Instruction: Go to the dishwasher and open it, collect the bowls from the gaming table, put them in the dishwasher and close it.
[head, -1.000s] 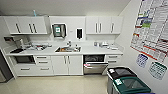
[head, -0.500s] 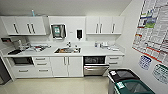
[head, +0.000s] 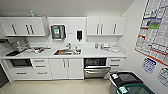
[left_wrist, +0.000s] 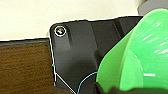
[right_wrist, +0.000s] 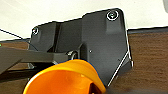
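Left hand: fingers not made out; grip on the green bowl (left_wrist: 140, 55) cannot be told.
Right hand: likewise with the orange bowl (right_wrist: 67, 78).
Bowls: smooth, glossy plastic, rounded rims.
Dishwasher (head: 96, 68): steel-fronted, door ajar, under the white surface (head: 95, 53), right of the sink (head: 65, 52).

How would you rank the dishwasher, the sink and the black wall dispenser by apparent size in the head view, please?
1. dishwasher, largest.
2. sink.
3. black wall dispenser, smallest, though close to the sink in area, so that pair is uncertain.
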